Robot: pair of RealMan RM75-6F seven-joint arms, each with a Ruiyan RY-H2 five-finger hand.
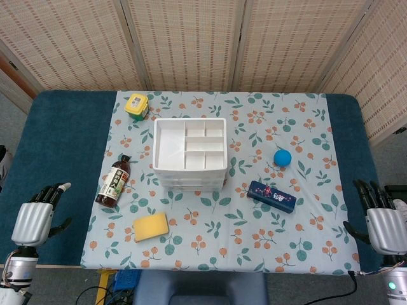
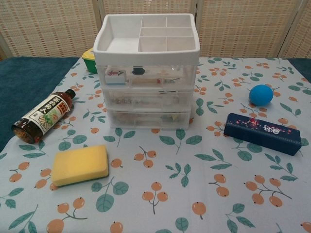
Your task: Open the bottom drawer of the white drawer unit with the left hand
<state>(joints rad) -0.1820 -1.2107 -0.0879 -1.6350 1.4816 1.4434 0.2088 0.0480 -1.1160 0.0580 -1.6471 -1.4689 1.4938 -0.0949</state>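
The white drawer unit (image 1: 189,151) (image 2: 146,73) stands mid-table with a divided tray on top and three translucent drawers, all pushed in. Its bottom drawer (image 2: 148,119) faces me, flush with the ones above it. My left hand (image 1: 37,216) hangs at the table's near left corner, well away from the unit, fingers apart and holding nothing. Off the near right corner my right hand (image 1: 382,221) is likewise empty with its fingers spread. Neither hand appears in the chest view.
A dark sauce bottle (image 1: 114,182) (image 2: 43,115) lies left of the unit, with a yellow sponge (image 1: 151,227) (image 2: 79,164) in front of it. A blue box (image 1: 271,196) (image 2: 262,133) and blue ball (image 1: 282,157) (image 2: 261,94) sit right. A yellow-lidded jar (image 1: 137,105) stands behind left.
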